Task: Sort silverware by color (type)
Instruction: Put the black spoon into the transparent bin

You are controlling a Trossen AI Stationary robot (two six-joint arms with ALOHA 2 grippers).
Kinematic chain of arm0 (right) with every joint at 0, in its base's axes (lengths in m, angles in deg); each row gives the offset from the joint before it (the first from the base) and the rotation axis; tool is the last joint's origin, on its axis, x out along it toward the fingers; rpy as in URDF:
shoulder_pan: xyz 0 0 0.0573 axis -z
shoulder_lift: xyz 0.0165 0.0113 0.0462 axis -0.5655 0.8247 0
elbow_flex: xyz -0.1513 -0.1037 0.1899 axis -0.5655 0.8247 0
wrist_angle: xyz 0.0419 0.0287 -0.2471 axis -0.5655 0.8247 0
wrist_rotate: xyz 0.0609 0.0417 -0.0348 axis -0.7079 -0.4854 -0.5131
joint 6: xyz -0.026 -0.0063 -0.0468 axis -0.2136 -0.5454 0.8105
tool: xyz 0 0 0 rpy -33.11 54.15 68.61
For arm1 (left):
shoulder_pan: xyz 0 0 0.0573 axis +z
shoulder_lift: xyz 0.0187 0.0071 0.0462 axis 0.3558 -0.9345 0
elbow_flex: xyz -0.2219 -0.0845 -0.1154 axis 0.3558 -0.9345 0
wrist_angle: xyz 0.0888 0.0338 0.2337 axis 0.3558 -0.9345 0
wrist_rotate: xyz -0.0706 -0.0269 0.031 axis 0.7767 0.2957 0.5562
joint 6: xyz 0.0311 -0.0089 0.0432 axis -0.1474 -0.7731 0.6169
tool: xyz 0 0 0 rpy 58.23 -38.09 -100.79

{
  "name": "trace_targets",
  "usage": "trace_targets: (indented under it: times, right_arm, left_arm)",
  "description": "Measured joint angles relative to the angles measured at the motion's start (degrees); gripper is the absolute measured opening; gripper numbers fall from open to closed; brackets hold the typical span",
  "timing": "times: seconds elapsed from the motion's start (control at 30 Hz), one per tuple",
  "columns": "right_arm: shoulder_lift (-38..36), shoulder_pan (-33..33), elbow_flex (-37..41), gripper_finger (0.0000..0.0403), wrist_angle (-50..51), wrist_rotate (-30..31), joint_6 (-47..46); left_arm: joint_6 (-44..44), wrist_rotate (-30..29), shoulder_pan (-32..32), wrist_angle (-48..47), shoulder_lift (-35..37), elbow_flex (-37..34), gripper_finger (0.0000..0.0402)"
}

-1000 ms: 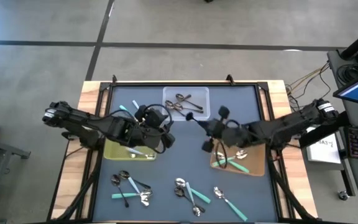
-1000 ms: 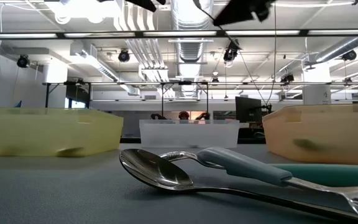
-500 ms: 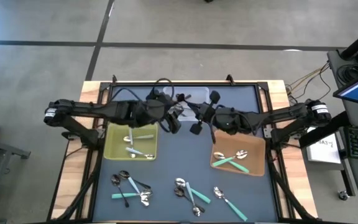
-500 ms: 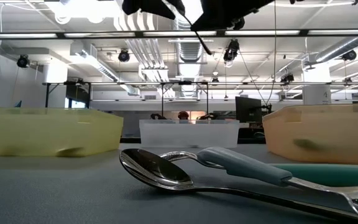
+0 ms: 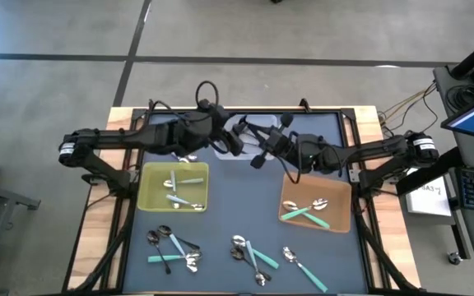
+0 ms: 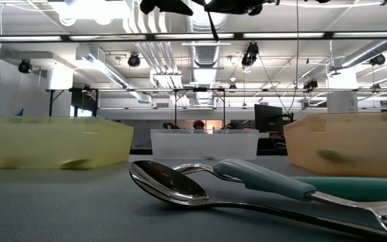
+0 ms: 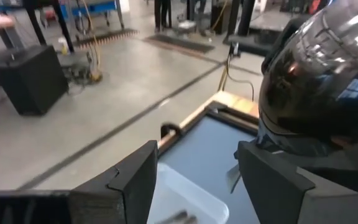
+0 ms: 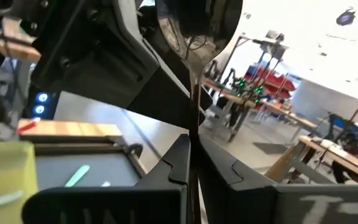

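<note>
Your dark metal spoon (image 8: 194,37) is pinched by its handle between the closed fingers of the right hand (image 5: 259,156), bowl held up, high above the clear tray (image 5: 230,154). Your left hand (image 5: 230,141) is right beside it over that clear tray, fingers (image 7: 132,180) spread apart and holding nothing. The yellow tray (image 5: 174,187) on your left has at least three pale-handled pieces (image 5: 176,197) in it, and the orange-brown tray (image 5: 316,210) on your right holds teal-green-handled spoons (image 5: 309,213). More silverware lies loose along the tabletop's near edge in three clusters (image 5: 250,256); from the low view, the closest is a pale-blue-handled spoon (image 6: 200,185).
</note>
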Motion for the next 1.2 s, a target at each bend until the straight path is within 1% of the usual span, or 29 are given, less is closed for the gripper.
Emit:
trace_targets:
  times: [0.13, 0.23, 0.5, 0.83, 1.0, 1.1, 1.2]
  right_arm:
    - [0.02, 0.83, 0.01, 0.0009, -2.74, -0.23, 1.86]
    - [0.04, 1.87, -0.51, 0.0009, -2.65, -0.28, 1.81]
    - [0.07, 3.29, -1.92, 0.0009, -2.67, -1.55, 0.7]
    - [0.04, 3.59, -4.2, 0.0009, -2.16, -1.43, 4.12]
    - [0.06, 3.68, -4.48, 0.0009, -2.07, 0.24, 6.36]
    - [0.02, 4.03, -4.84, 0.0009, -3.38, 1.15, 7.33]
    - [-0.44, 4.95, -5.24, 0.0009, -4.22, 4.32, 9.48]
  left_arm:
    - [1.05, 2.4, 1.19, 2.03, 0.0, 0.0, 0.0205]
    - [0.59, 4.56, 2.01, 2.75, 0.0, 0.02, 0.0205]
    - [0.59, 4.74, 2.33, 4.74, 0.07, 0.07, 0.0205]
    - [0.29, 4.64, 2.33, 5.23, 0.24, 0.26, 0.0205]
    - [0.22, 2.89, 2.22, 4.96, 0.13, 0.26, 0.0205]
    - [0.47, 4.02, 2.12, 3.54, 0.09, 0.08, 0.0205]
    - [0.56, 4.31, 1.91, 2.45, -0.46, -0.14, 0.0205]
